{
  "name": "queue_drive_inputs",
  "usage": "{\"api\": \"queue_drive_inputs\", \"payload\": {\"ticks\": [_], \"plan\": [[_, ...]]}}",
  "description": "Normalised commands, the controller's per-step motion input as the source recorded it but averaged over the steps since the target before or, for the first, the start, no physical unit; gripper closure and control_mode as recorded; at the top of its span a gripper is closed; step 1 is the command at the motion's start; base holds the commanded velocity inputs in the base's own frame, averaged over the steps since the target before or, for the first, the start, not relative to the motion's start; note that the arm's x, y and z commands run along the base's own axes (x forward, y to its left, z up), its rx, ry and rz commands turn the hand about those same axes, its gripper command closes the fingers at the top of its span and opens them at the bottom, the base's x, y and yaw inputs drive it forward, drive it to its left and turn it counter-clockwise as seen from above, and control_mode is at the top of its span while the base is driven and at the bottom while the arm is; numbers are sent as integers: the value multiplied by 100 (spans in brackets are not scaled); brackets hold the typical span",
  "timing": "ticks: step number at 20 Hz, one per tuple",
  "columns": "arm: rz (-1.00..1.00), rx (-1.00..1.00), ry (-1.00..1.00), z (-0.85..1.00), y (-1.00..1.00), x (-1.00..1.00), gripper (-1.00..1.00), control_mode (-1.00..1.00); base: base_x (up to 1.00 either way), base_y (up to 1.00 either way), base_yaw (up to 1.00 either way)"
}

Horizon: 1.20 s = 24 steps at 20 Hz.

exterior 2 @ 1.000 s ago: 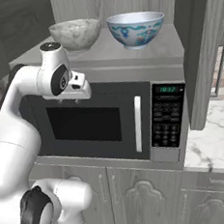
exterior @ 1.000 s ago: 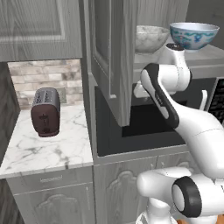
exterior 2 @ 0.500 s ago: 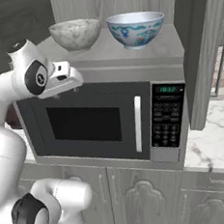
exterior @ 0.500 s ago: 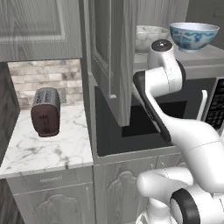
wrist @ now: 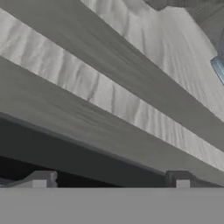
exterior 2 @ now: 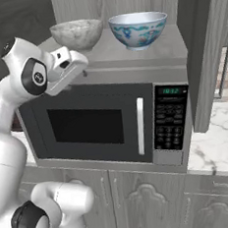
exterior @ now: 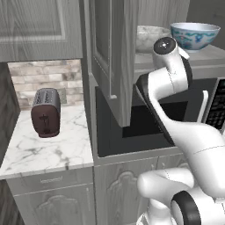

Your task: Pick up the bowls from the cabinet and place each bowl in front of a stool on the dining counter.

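End effector (exterior 2: 74, 65) has climbed over the last second, from beside the microwave's upper left corner to level with the shelf edge, and its fingers have spread wide; nothing between them. We read this as the reach for the first bowl, with no grasp begun.

Marbled bowl (exterior 2: 77, 34) sits just above and beyond the end effector, on the cabinet shelf (exterior 2: 171, 48). Painted bowl (exterior 2: 138, 29) stands farther off to the right on the same shelf, close to the marbled one but apart from it. Neither has been moved; both placements on the dining worktop remain to do.

In the hand view the two finger tips (wrist: 40, 178) stand far apart against the dark microwave (exterior 2: 103, 122) front, its top edge and the grey shelf front above them.

Edges: the shelf lip lies directly ahead, so we judge the hand must rise over it before going in. The open cabinet door (exterior: 110, 61) hangs close on the left. Room is free above the bowls and to the right.
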Motion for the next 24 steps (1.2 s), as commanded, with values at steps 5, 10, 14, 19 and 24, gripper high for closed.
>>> {"api": "queue_drive_inputs", "payload": {"ticks": [5,10,14,19,24], "plan": [[7,-31,-5,63,-2,-6,-100,-100,0,0,0],[19,-17,-8,71,2,-2,-100,-100,0,0,0],[28,-3,-3,46,0,6,-100,-100,0,0,0],[16,-8,0,9,23,16,-100,-100,0,0,0],[0,-6,1,0,31,41,-100,-100,0,0,0]]}}
